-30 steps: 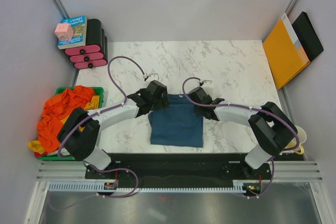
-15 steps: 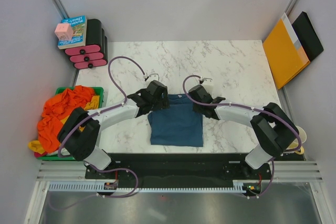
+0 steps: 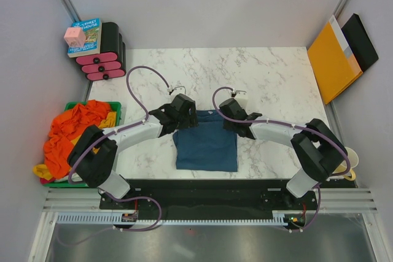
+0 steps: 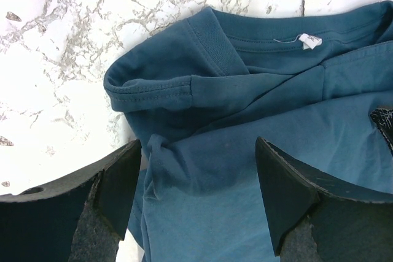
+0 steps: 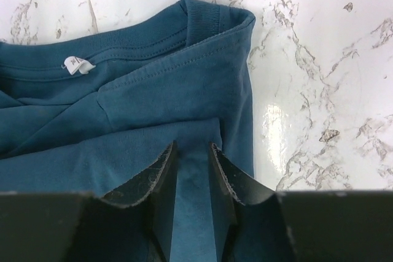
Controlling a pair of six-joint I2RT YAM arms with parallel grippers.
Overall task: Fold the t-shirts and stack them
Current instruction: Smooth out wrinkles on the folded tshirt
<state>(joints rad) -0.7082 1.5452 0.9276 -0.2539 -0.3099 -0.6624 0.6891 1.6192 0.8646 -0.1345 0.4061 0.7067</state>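
Observation:
The dark teal-blue t-shirt (image 3: 206, 145) lies folded into a rectangle on the marble table (image 3: 270, 78), collar and white tag at its far edge. It also shows in the left wrist view (image 4: 264, 115) and the right wrist view (image 5: 153, 84). My left gripper (image 3: 184, 115) hovers over its far left corner, fingers wide apart and empty (image 4: 198, 151). My right gripper (image 3: 229, 113) is at the far right corner, fingers nearly together and empty. The orange t-shirt (image 3: 70, 130) and mustard yellow cloth (image 3: 42, 170) are heaped in a green bin (image 3: 116, 107) at the left.
A black-and-pink stack (image 3: 104, 56) with a book and a pink cube (image 3: 74, 36) stands at the back left. An orange envelope (image 3: 331, 59) and a black folder (image 3: 361, 41) lean at the right wall. A pale cup-like object (image 3: 351, 159) sits behind the right arm base.
My right gripper has shifted slightly toward the far left along the shirt's top edge. The left arm and the shirt have barely moved.

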